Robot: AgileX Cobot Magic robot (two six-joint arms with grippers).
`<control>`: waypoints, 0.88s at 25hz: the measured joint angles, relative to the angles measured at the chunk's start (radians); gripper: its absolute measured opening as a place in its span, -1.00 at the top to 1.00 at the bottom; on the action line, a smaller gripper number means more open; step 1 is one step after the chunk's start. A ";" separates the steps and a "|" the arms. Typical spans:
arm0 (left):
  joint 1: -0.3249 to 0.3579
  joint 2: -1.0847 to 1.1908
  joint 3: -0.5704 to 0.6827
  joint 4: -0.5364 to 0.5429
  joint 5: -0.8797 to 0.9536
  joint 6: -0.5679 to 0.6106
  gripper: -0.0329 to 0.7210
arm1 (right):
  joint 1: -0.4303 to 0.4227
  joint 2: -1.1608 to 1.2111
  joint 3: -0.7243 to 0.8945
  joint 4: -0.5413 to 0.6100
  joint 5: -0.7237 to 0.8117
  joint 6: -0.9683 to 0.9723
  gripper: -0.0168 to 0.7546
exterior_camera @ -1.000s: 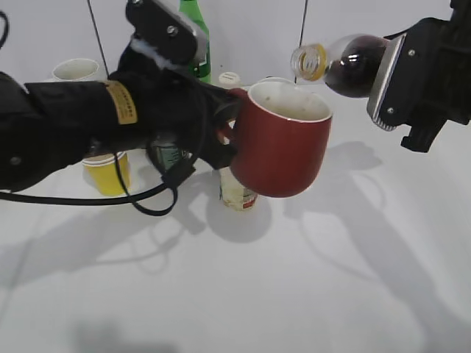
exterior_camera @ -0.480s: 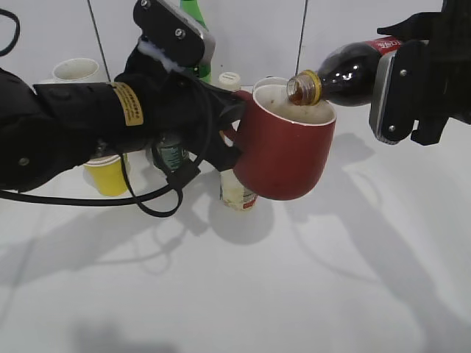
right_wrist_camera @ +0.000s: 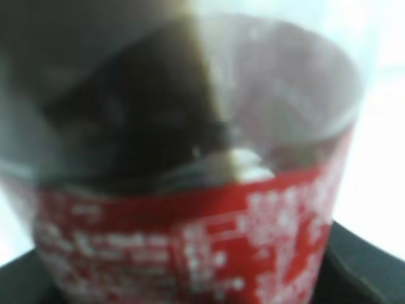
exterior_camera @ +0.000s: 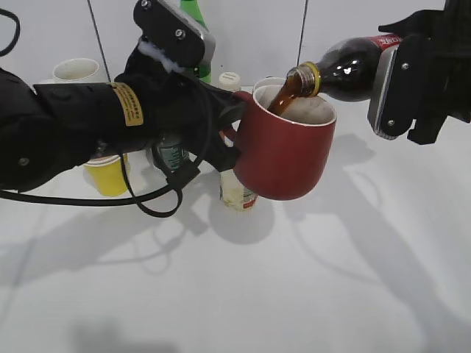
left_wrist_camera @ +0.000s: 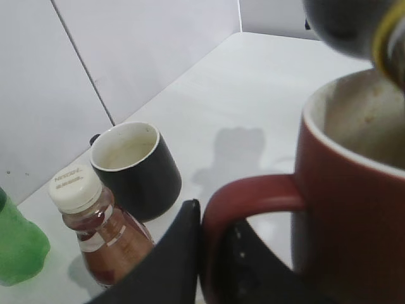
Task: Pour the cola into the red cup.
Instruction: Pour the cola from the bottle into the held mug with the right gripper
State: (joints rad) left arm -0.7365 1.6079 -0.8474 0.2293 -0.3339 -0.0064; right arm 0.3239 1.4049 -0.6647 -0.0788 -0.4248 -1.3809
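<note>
My left gripper (exterior_camera: 224, 136) is shut on the handle (left_wrist_camera: 247, 193) of the red cup (exterior_camera: 287, 151) and holds it in the air above the table. My right gripper (exterior_camera: 390, 81) is shut on the cola bottle (exterior_camera: 346, 70), which lies tipped with its yellow-ringed neck (exterior_camera: 309, 77) over the cup's rim. A brown stream runs from the neck into the cup. In the left wrist view the cup (left_wrist_camera: 354, 209) fills the right side, with the bottle neck (left_wrist_camera: 386, 44) above it. The right wrist view shows the bottle's red label (right_wrist_camera: 190, 247) and the dark cola above it, blurred.
A small brown bottle with a cream cap (left_wrist_camera: 95, 221) and a black mug (left_wrist_camera: 136, 168) stand behind the cup. A green bottle (exterior_camera: 195, 37), a yellow paper cup (exterior_camera: 107, 173), a white cup (exterior_camera: 75, 70) and a pale bottle (exterior_camera: 237, 193) stand at the back.
The right gripper tipped the cola bottle further, bringing its neck lower over the cup's rim. Cola now streams into the cup. The left arm held still.
</note>
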 joint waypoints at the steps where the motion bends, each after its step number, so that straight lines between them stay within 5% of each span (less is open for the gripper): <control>1: 0.000 0.000 0.000 0.000 0.000 0.000 0.77 | 0.000 0.000 0.000 0.000 0.009 0.025 -0.29; 7: 0.000 0.000 -0.001 0.000 -0.030 0.000 0.77 | 0.000 0.000 0.001 -0.023 0.068 0.297 -0.29; 14: 0.025 -0.043 -0.001 -0.023 -0.098 0.000 0.77 | 0.000 0.000 0.005 -0.252 0.043 0.852 -0.29; 18: 0.097 -0.094 0.026 -0.104 -0.143 0.000 0.77 | 0.000 0.006 0.008 -0.355 -0.100 1.299 -0.29; 22: 0.226 -0.162 0.175 -0.140 -0.290 0.024 0.77 | -0.004 0.062 0.008 -0.347 -0.191 1.437 -0.29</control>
State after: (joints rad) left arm -0.5105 1.4456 -0.6726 0.0888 -0.6240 0.0179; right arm 0.3203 1.4672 -0.6565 -0.4259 -0.6159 0.0558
